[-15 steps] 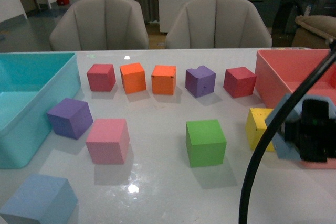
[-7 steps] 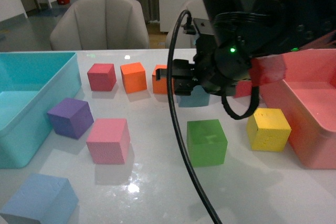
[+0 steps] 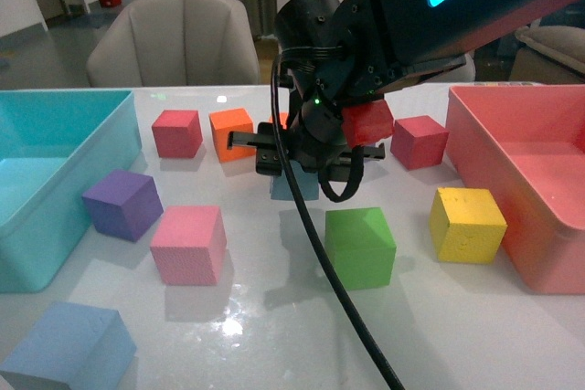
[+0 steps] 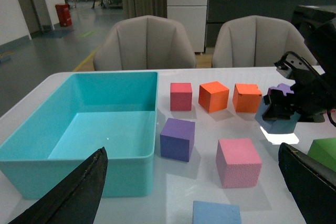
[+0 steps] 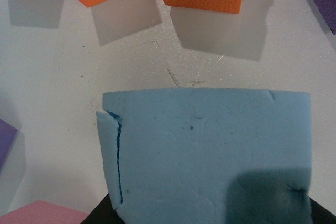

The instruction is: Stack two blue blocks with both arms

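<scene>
My right gripper (image 3: 306, 160) is shut on a pale blue block (image 3: 294, 185) and holds it over the middle of the table, in front of the back row of cubes. The held block fills the right wrist view (image 5: 210, 156), above bare table, with two orange cubes beyond it. It also shows in the left wrist view (image 4: 281, 121). The second blue block (image 3: 69, 349) lies on the table at the near left corner. My left gripper (image 4: 192, 150) is open and empty, and this block (image 4: 216, 213) sits low between its fingers. The left gripper is out of the front view.
A turquoise bin (image 3: 55, 134) stands at the left and a salmon bin (image 3: 512, 134) at the right. Purple (image 3: 122, 205), pink (image 3: 187, 244), green (image 3: 360, 246) and yellow (image 3: 466, 224) cubes lie mid-table. Red and orange cubes line the back. A black cable (image 3: 320, 253) hangs across the front.
My right arm has swung from the right edge leftward across the table, carrying the blue block to the middle. It now hides the back purple cube. The cubes on the table have not moved.
</scene>
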Robot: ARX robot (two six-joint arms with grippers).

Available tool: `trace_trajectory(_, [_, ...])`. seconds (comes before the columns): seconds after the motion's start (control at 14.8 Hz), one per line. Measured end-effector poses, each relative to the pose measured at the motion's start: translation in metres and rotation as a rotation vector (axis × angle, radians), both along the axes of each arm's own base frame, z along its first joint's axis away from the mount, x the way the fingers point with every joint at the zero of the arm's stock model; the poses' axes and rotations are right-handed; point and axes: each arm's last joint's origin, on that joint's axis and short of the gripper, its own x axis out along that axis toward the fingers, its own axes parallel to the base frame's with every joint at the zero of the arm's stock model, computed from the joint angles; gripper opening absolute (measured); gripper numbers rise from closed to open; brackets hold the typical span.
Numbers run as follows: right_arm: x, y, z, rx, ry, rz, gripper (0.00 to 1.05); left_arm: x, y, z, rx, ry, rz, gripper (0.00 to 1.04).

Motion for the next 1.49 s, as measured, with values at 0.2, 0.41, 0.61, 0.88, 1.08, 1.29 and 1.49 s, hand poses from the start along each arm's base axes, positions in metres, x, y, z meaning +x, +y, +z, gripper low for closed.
trace_trajectory(0.2, [0.003, 0.012, -0.003, -0.012, 0.015, -0.017, 0.44, 0.0, 0.0, 0.0, 0.0, 0.0, 0.0, 0.98])
trace_trajectory(0.41, [0.002, 0.017, -0.02, -0.076, 0.014, -0.065, 0.44, 0.0, 0.0, 0.0, 0.0, 0.0, 0.0, 0.98])
trace_trajectory(0.61, [0.002, 0.015, -0.022, -0.079, 0.016, -0.065, 0.54, 0.0, 0.0, 0.0, 0.0, 0.0, 0.0, 0.98])
trace_trajectory(0.88, [0.001, 0.014, -0.026, -0.086, 0.024, -0.058, 0.9, 0.0, 0.0, 0.0, 0.0, 0.0, 0.0, 0.98])
trace_trajectory(1.08, [0.001, 0.014, -0.025, -0.085, 0.018, -0.053, 0.98, 0.0, 0.0, 0.0, 0.0, 0.0, 0.0, 0.98])
trace_trajectory(1.29, [0.001, 0.014, -0.025, -0.086, 0.015, -0.05, 0.98, 0.0, 0.0, 0.0, 0.0, 0.0, 0.0, 0.98])
trace_trajectory(1.49, [-0.001, 0.013, -0.019, -0.072, -0.001, -0.047, 0.98, 0.0, 0.0, 0.0, 0.0, 0.0, 0.0, 0.98])
